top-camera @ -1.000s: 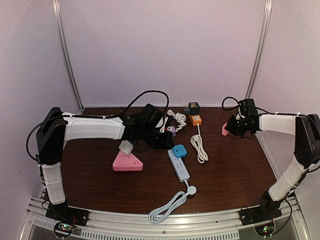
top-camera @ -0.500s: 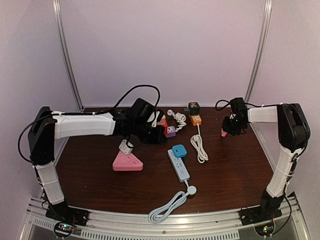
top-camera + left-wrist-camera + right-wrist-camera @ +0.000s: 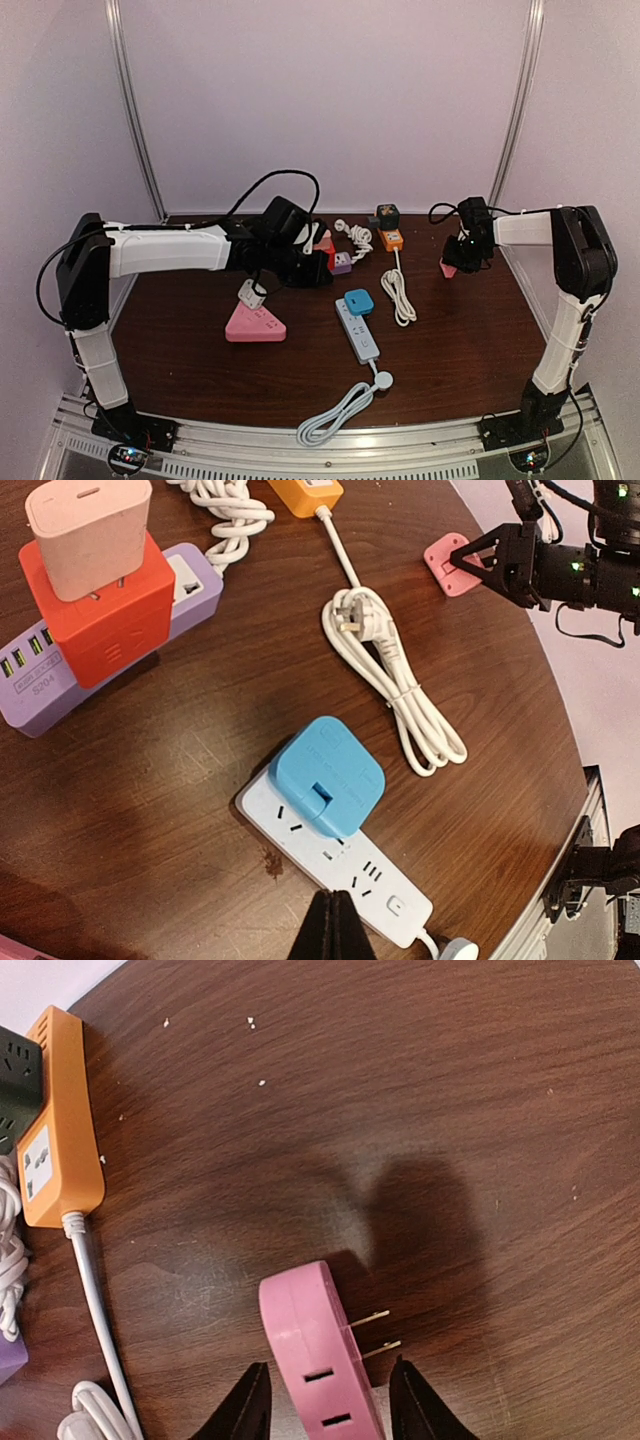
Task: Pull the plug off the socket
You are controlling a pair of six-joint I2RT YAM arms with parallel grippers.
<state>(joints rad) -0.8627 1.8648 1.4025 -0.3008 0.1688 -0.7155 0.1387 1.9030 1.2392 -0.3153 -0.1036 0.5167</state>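
A blue plug (image 3: 328, 777) sits in the white power strip (image 3: 395, 905) at mid-table, also seen from above as the blue plug (image 3: 359, 300) on the strip (image 3: 362, 342). My left gripper (image 3: 333, 920) is shut on nothing and hovers well above the table, behind and left of the strip; from above the left gripper (image 3: 318, 268) is left of the plug. A pink adapter (image 3: 315, 1360) stands on edge on the table, prongs bare. My right gripper (image 3: 328, 1410) is open around it with a gap on each side. From above, the adapter (image 3: 449, 268) is at the far right.
A red adapter (image 3: 95, 605) with a beige charger (image 3: 88, 520) sits on a purple strip (image 3: 30, 670). A white cube plug (image 3: 251, 294) leans at a pink triangular socket (image 3: 255, 325). An orange strip (image 3: 391, 239), a dark cube socket (image 3: 387, 215) and a coiled white cable (image 3: 400, 295) lie behind.
Since a second ago my left arm has drawn back from the table middle, and my right arm's elbow has swung up. My right arm has moved in the last half second.
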